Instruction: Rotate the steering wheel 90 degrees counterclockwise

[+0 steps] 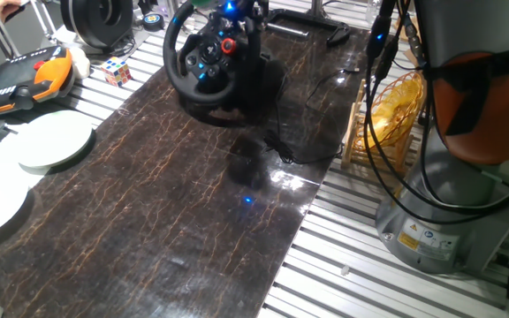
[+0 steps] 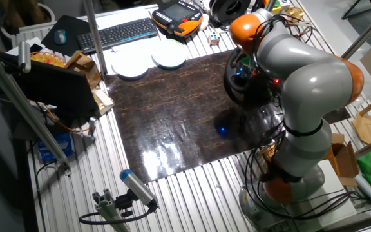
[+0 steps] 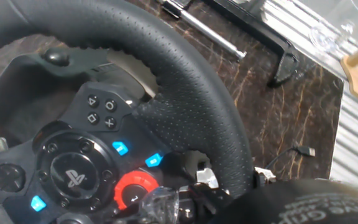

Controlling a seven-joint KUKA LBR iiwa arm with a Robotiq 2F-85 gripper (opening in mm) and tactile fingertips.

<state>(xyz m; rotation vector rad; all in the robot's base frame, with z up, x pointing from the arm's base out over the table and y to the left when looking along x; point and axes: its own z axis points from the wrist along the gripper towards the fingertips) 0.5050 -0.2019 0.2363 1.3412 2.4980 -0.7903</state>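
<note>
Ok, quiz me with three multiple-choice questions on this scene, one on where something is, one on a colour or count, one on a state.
1. Where does the steering wheel sit on the dark mat?
A. at the mat's far end, away from the one fixed camera
B. at its middle
C. off it, on the slats

2. How many white plates lie beside the mat?
A. one
B. two
C. four

3. What state are the wheel's hub buttons in?
A. all dark
B. some lit blue
C. covered by cloth

Answers: 1 A, the mat's near part lies bare. 2 B, the other fixed view shows a pair. 3 B, the hand view shows blue glows.
</note>
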